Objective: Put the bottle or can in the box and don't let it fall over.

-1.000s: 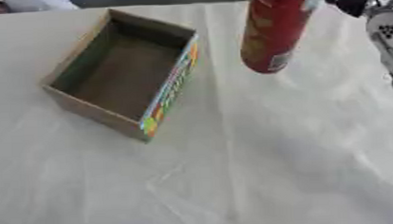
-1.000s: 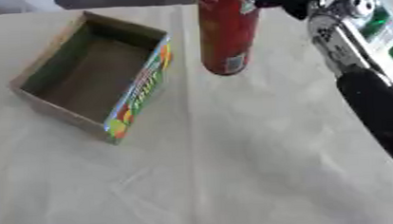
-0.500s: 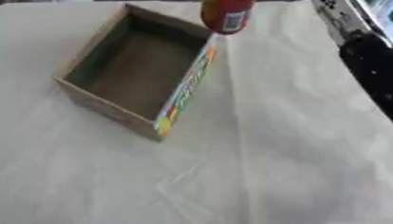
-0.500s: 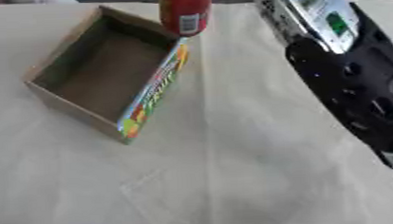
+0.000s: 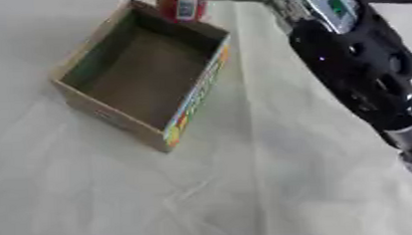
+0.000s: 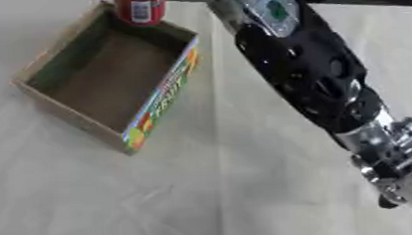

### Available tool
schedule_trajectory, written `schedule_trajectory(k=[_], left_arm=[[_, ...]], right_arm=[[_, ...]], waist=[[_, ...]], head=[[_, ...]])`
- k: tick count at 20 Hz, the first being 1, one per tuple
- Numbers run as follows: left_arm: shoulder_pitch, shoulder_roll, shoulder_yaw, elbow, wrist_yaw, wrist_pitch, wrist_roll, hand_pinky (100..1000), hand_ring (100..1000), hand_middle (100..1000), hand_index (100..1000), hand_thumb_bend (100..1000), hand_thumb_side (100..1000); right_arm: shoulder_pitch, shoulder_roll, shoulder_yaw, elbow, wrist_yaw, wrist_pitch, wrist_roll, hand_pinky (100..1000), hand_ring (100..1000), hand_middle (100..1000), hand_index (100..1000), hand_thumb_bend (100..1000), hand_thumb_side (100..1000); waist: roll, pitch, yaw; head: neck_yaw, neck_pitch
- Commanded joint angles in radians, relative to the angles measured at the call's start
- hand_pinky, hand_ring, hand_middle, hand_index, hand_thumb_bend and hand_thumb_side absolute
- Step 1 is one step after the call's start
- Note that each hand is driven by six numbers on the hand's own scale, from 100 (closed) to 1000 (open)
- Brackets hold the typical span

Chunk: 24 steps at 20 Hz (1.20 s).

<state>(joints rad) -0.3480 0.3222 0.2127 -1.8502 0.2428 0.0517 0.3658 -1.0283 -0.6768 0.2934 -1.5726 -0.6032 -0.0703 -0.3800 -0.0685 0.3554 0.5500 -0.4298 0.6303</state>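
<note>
An open cardboard box [image 5: 138,77] with a colourful printed side lies askew on the white cloth at upper left. The lower end of a red can [image 5: 183,5] with a white label shows at the top edge. It hangs upright over the box's far wall, clear of the cloth. My right arm [image 5: 356,68], black with a silver joint, runs from the lower right to the top edge just right of the can. Its hand is cut off by the top edge, so the grasp is hidden. My left hand shows in neither view.
The white cloth [image 5: 247,187] covers the table, with creases in front of the box. The right arm lies across the right side of both views, above the cloth.
The can has moved left, from hanging to the right of the box to hanging over its far wall. The right arm has stretched across, and the camera has shifted.
</note>
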Motion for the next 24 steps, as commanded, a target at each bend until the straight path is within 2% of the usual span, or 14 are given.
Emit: schedule_trajectory(k=[1,2,3,4,5,7,9,12,15,24], left_arm=[[-0.014,0.014,0.008,-0.02,0.003,-0.001,0.0,877,737,501,657,100,640],[-0.014,0.014,0.009,-0.02,0.003,-0.001,0.003,876,736,500,655,100,642],[-0.014,0.015,0.01,-0.019,0.004,-0.001,0.005,877,737,500,655,100,644],[-0.013,0.015,0.01,-0.019,0.005,0.0,0.006,877,737,500,654,100,645],[-0.013,0.016,0.009,-0.018,0.005,0.001,0.007,877,737,500,655,100,645],[-0.013,0.018,0.01,-0.018,0.005,0.001,0.007,877,737,500,654,100,645],[-0.013,0.019,0.009,-0.019,0.004,0.002,0.007,877,738,501,654,100,645],[-0.01,0.02,0.009,-0.018,0.003,0.002,0.006,878,738,501,654,100,646],[-0.007,0.022,0.009,-0.018,0.002,0.002,0.005,878,739,501,654,100,645],[0.008,0.029,0.01,-0.015,-0.001,0.003,0.003,878,740,502,654,100,647]], right_arm=[[-0.024,-0.005,0.006,0.013,0.013,-0.035,-0.036,521,500,631,518,446,100],[-0.022,-0.007,0.018,0.007,0.024,-0.044,-0.03,665,639,774,657,584,100],[-0.018,-0.01,0.031,-0.003,0.039,-0.046,-0.018,766,768,880,783,653,100],[-0.01,-0.015,0.049,-0.007,0.055,-0.039,-0.003,843,862,951,865,656,214],[-0.006,-0.018,0.064,-0.004,0.073,-0.027,0.014,863,891,976,891,631,313],[0.003,-0.019,0.068,0.025,0.108,0.005,0.049,869,889,981,896,664,427],[0.007,-0.012,0.057,0.062,0.143,0.039,0.084,874,889,983,895,658,463],[0.01,-0.001,0.031,0.079,0.186,0.089,0.134,871,882,972,885,656,460],[0.01,0.001,0.009,0.063,0.186,0.129,0.162,865,874,967,880,649,459],[0.037,-0.03,-0.022,-0.052,0.096,0.161,0.145,852,865,963,878,626,420]], waist=[[0.004,-0.013,0.009],[0.002,-0.012,0.01],[0.001,-0.011,0.011],[0.0,-0.011,0.01],[-0.001,-0.01,0.009],[0.0,-0.011,0.005],[0.002,-0.012,0.001],[0.006,-0.016,-0.008],[0.01,-0.019,-0.014],[0.023,-0.044,-0.051]], head=[[-0.023,-0.012],[-0.024,-0.011],[-0.024,-0.01],[-0.024,-0.009],[-0.022,-0.007],[-0.019,-0.004],[-0.017,-0.001],[-0.014,0.001],[-0.012,0.003],[0.003,0.016]])
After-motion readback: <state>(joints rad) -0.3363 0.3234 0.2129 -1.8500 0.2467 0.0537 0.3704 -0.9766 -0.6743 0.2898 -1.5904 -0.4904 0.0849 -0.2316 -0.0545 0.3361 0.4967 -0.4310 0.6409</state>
